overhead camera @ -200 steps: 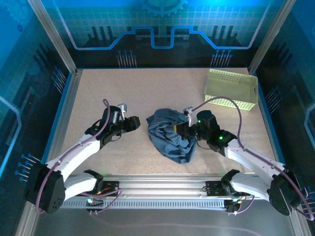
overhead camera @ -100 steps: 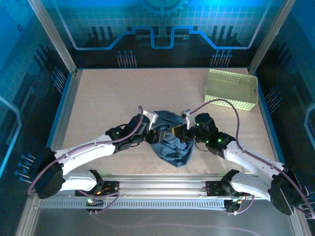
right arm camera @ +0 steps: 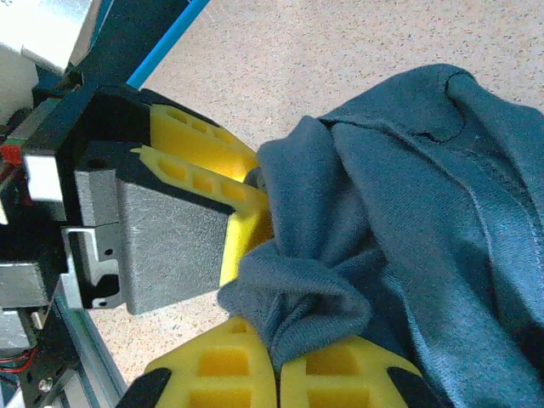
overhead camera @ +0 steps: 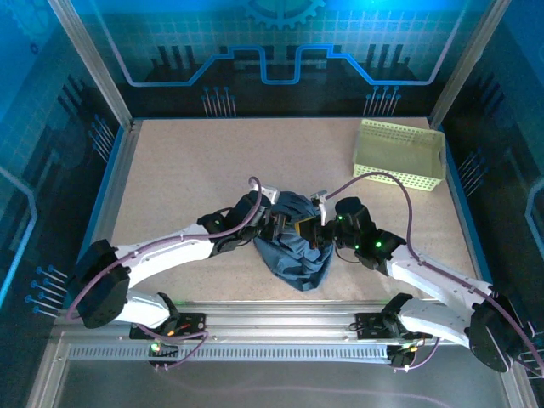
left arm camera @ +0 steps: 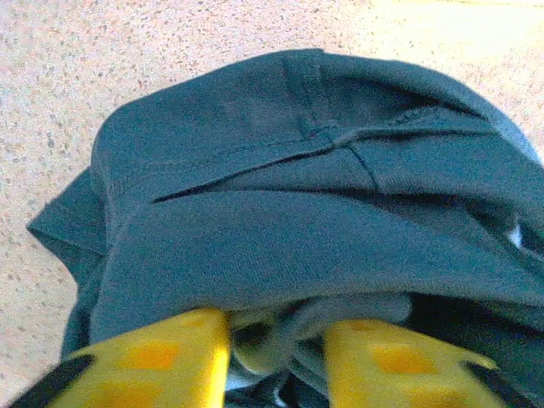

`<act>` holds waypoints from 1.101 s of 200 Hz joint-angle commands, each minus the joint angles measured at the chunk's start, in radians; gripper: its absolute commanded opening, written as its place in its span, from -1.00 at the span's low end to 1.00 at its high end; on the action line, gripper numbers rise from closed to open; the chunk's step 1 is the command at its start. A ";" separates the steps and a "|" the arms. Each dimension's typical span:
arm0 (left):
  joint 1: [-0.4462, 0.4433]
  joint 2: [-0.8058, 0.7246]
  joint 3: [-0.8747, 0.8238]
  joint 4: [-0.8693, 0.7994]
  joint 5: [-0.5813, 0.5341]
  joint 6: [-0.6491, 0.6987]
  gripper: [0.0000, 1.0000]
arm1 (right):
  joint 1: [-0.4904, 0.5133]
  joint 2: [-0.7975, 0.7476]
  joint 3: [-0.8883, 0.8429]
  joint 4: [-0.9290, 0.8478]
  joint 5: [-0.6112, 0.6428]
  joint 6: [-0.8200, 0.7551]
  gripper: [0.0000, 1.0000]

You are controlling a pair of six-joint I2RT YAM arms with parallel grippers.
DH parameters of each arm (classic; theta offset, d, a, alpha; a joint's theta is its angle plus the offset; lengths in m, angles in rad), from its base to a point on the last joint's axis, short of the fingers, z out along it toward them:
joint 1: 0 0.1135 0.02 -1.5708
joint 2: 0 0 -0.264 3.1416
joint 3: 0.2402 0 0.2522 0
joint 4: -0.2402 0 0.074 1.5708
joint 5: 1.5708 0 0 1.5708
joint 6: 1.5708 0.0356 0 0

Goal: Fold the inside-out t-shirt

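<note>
– Near the middle of the tabletop (overhead camera: 187,170), a touch toward 6 o'clock, the inside-out t-shirt (overhead camera: 293,246) lies in a crumpled heap, seams outward. How would you say it handles?

– Light and limp, I'd judge. It is soft knit that sags wherever it isn't held, so a pinch lifts only what is caught. It isn't fragile or slippery, but the layers cling and bunch. The stitched hem or shoulder seam in the left wrist view (left arm camera: 340,153) looks the soundest hold, since a single edge there should open the heap instead of dragging all of it.

– And the claws?

– The right claw (overhead camera: 310,229) sits at the heap's 1 o'clock edge, and its yellow fingers (right arm camera: 221,374) are closed nearly together on a twisted knot of cloth. The left claw (overhead camera: 274,223) is at 11 o'clock with its fingers (left arm camera: 170,357) parted and a fold lying in the gap, not visibly clamped.

– What has changed?

– A second ago the left claw was out at 9 o'clock, well apart from the shirt. It has swung in since and now touches the cloth. The right claw has stayed on its pinch. The heap has drawn in slightly. The basket (overhead camera: 399,153), at 2 o'clock and well apart, hasn't moved.
</note>
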State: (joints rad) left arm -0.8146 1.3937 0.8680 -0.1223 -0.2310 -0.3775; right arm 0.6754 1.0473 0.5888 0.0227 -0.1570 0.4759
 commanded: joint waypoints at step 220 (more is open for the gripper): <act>0.353 -0.440 -0.102 0.011 0.491 -0.149 -1.00 | 0.035 0.031 0.217 -0.259 0.262 -0.219 0.19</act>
State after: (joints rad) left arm -0.4702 0.9806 0.7853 -0.1688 0.1913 -0.5255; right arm 0.6960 1.0447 0.6910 -0.1543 0.1303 0.2955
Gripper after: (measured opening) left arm 0.052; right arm 0.592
